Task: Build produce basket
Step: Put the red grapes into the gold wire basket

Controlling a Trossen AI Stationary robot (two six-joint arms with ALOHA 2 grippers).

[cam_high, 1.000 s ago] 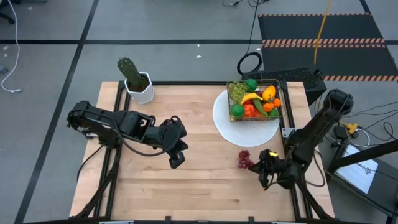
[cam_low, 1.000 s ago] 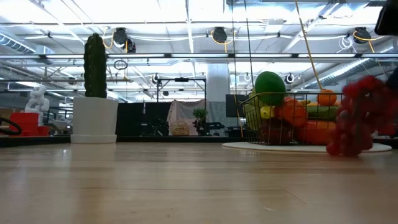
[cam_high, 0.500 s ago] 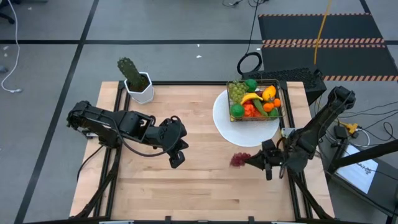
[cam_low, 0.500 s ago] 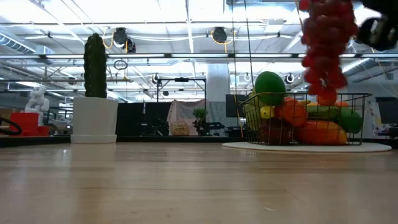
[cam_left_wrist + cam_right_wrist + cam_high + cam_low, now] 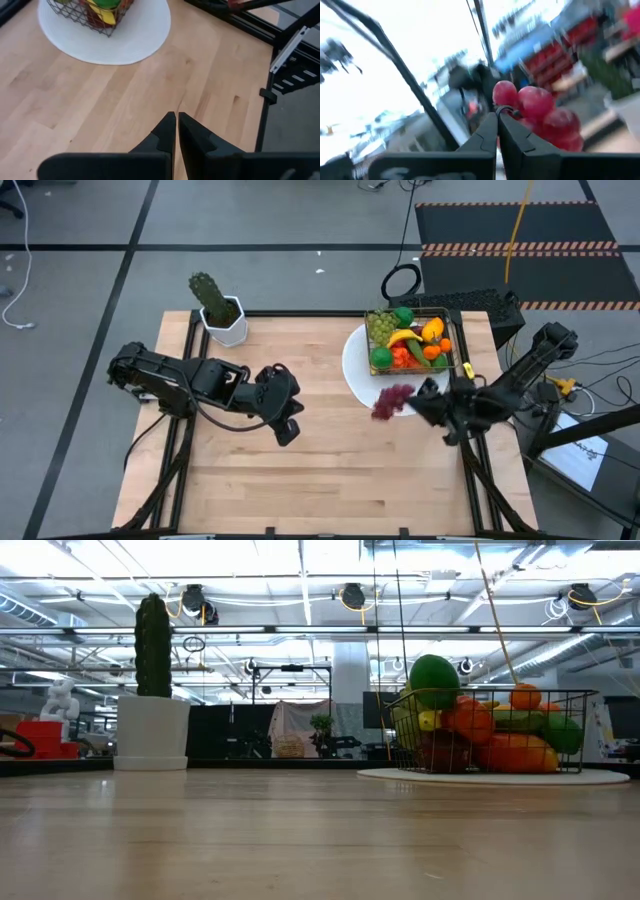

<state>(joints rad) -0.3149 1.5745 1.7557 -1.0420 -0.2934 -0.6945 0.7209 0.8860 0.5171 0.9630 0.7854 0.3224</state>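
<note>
The wooden desk (image 5: 320,460) lies mostly bare on grey floor (image 5: 80,280). Right end effector (image 5: 412,402) holds purple grapes (image 5: 390,401) at the white plate (image 5: 358,375), centre-right; left end effector (image 5: 287,431) is closed.

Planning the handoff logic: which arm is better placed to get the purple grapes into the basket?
The right. Its gripper is already shut on the grapes, beside the basket; the left gripper sits shut mid-table.

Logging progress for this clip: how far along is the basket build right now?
Nearly done. The basket on the plate is already heaped with produce. In hand: the right gripper is shut on the purple grapes, held above the plate's near edge. Left to do: set them in the basket. The left gripper waits shut over mid-table.
</note>
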